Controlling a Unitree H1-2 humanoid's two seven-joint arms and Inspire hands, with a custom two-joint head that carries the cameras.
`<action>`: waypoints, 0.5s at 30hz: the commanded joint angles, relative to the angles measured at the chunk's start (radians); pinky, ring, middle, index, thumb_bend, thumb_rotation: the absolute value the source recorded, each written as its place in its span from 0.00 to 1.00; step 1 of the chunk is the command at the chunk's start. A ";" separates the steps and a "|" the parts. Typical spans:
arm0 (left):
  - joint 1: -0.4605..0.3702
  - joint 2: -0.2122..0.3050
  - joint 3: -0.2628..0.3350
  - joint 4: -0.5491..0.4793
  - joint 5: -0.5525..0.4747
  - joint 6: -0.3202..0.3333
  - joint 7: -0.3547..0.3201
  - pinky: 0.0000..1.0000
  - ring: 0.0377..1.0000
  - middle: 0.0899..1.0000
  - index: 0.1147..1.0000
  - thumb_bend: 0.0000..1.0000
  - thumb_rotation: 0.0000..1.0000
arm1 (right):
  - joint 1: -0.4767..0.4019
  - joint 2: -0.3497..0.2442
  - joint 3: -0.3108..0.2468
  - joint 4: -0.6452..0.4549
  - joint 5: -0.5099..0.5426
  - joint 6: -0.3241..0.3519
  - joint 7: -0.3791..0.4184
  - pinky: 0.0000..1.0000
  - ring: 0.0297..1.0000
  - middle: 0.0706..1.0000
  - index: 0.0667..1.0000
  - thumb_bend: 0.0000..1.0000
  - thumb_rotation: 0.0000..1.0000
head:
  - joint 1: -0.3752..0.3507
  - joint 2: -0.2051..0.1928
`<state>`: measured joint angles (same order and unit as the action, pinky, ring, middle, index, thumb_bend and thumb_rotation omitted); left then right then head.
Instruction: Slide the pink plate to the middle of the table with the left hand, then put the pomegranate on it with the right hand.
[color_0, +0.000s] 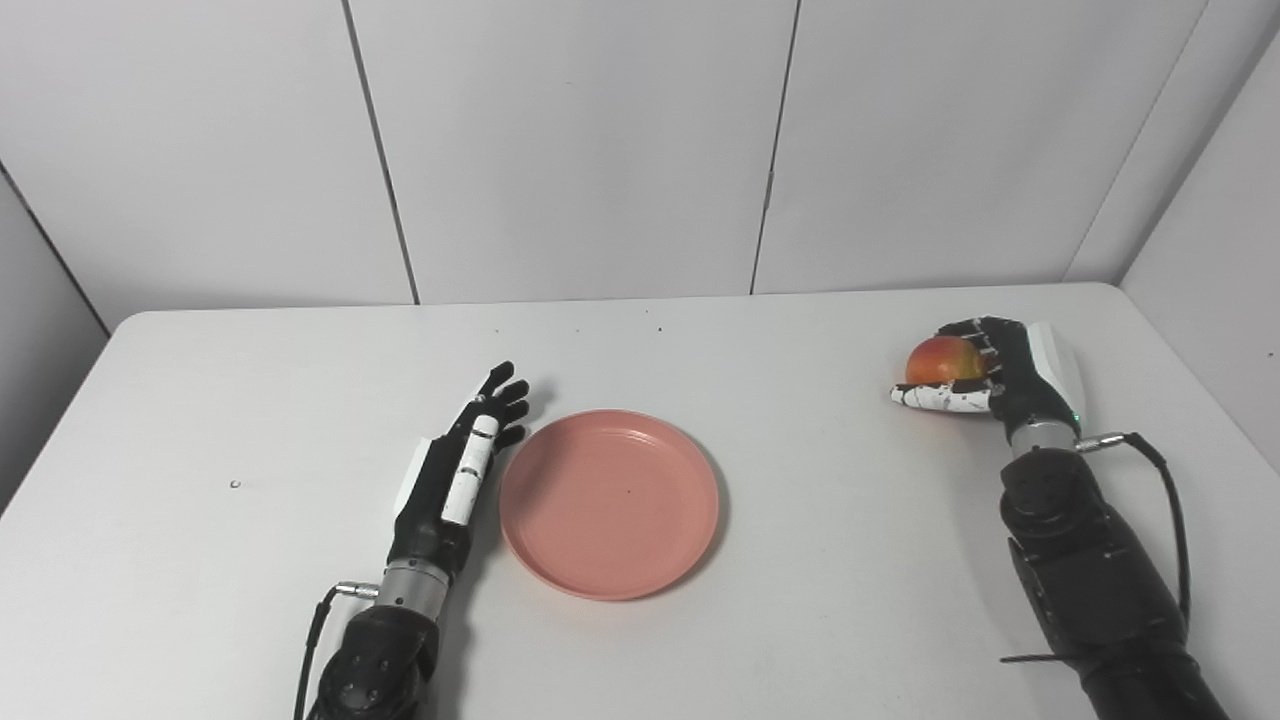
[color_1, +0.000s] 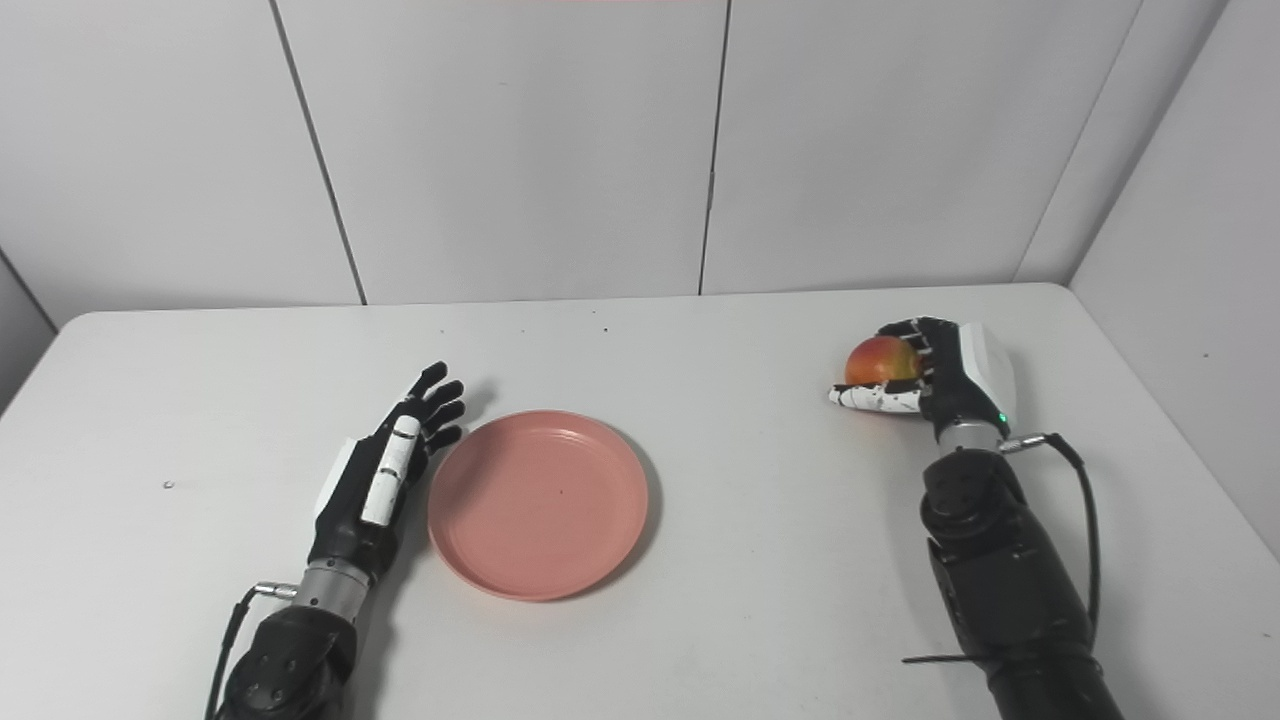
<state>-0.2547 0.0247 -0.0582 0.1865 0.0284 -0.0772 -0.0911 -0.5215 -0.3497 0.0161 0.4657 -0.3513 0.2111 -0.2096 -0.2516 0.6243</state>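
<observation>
The pink plate lies flat near the middle of the white table, empty. My left hand rests just left of the plate's rim with its fingers stretched out and apart, holding nothing. At the right side of the table my right hand is wrapped around the red-and-yellow pomegranate, thumb under it and fingers over its far side. Whether the fruit rests on the table or is lifted slightly is unclear.
White wall panels stand behind the table's far edge. A small dark speck lies on the table at the left. A black cable loops beside my right wrist.
</observation>
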 joint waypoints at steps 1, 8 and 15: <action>-0.007 0.004 -0.005 -0.017 0.007 -0.012 0.001 0.88 0.89 0.90 0.89 0.43 1.00 | 0.006 0.003 0.006 -0.014 -0.004 -0.042 -0.007 0.39 0.39 0.45 0.49 0.52 0.00 | 0.000 0.000; -0.007 0.006 -0.005 -0.019 -0.002 -0.010 -0.007 0.88 0.90 0.90 0.90 0.43 1.00 | 0.023 0.019 -0.016 -0.045 0.016 -0.092 -0.044 0.40 0.38 0.46 0.48 0.52 0.00 | 0.002 0.002; -0.004 0.002 -0.004 -0.025 0.009 -0.008 0.004 0.87 0.89 0.89 0.89 0.43 1.00 | 0.057 0.055 -0.042 -0.167 0.031 -0.136 -0.073 0.44 0.40 0.44 0.49 0.52 0.00 | 0.004 0.003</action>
<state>-0.2544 0.0246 -0.0590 0.1837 0.0280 -0.0713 -0.0925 -0.4345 -0.2936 -0.0140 0.3645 -0.3233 0.1388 -0.2636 -0.2485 0.6289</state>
